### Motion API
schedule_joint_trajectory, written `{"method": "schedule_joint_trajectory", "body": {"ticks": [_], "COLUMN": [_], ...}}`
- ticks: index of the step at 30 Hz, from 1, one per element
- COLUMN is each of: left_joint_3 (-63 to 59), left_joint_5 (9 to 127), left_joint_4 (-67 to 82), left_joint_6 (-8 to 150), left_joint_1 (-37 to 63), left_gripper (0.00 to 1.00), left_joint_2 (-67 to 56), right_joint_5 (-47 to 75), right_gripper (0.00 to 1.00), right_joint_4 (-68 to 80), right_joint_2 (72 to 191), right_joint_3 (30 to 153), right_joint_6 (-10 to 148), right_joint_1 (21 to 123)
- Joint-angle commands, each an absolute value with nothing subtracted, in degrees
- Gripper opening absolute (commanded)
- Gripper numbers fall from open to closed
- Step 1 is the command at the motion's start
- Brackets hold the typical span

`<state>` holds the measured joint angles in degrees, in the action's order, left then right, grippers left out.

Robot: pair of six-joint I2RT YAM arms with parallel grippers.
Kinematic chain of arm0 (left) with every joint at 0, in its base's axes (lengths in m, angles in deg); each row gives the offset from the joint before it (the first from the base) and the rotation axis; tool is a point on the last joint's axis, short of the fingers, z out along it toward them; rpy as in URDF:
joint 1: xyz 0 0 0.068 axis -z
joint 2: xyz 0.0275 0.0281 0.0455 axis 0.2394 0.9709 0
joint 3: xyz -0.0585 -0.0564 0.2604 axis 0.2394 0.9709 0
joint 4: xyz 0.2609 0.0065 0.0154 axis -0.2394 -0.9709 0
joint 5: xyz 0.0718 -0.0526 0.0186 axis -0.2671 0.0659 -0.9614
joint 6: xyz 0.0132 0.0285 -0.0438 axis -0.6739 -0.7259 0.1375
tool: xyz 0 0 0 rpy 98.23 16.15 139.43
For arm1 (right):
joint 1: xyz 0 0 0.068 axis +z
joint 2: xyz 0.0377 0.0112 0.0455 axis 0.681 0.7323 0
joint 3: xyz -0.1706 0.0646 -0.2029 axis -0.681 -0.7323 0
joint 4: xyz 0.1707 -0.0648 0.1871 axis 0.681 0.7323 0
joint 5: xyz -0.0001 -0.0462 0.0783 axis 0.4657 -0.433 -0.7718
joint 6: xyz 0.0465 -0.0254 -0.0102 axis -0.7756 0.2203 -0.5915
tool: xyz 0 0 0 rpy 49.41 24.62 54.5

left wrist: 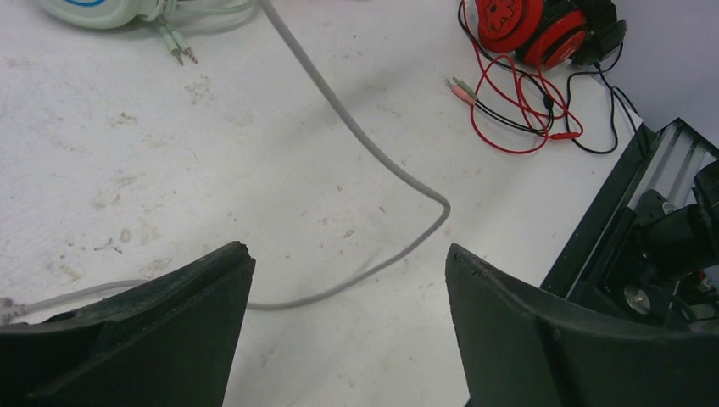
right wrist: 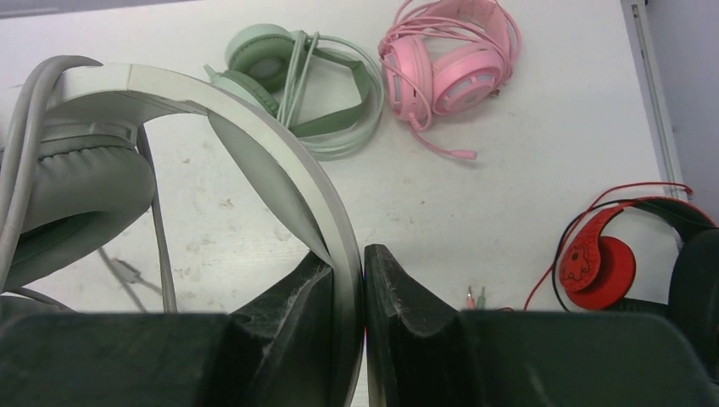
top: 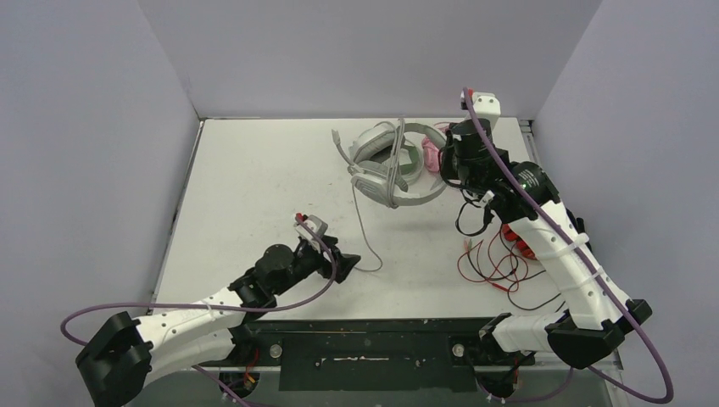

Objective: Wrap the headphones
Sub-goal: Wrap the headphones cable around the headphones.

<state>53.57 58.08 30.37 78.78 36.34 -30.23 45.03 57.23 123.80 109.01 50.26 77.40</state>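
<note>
right gripper clamped on grey headset | left gripper apart | pink headset half-hidden

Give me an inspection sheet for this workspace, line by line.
Surface: white table, smudged.
Job's things: grey headset, held by its headband; green headset and pink headset, cables wound on them.
Clutter: red headset by the right arm.
Grippers: left gripper open over the grey cable; right gripper shut on the grey headset.
Cables: grey cable trails loose across the table; red and black leads tangled.
Surroundings: plain walls on three sides.
</note>
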Motion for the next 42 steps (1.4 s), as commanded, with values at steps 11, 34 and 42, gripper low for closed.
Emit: {"method": "schedule_joint_trajectory", "body": {"ticks": [11,34,42], "left_joint_3": [51.78,42.75,35.63], "left_joint_5": [53.97,49.29,51.7], "left_joint_4": [55.61,81.31,94.26], "left_joint_6": [88.05,94.07,94.49], "left_joint_1": [36.94,37.77,37.57], "left_gripper": [0.97,0.78,0.74], "left_joint_2": [-17.92,10.38,25.28], "right_joint_5": [40.3,40.0,41.2], "right_gripper": [0.0,0.0,0.0], "right_joint_4": [53.24,52.4,53.06], "right_joint_2": [123.0,121.31,120.79], "right_joint_3": [118.46,118.92,118.94], "right_joint_6": [43.96,43.24,43.33], "right_joint_1": [76.84,76.69,76.45]}}
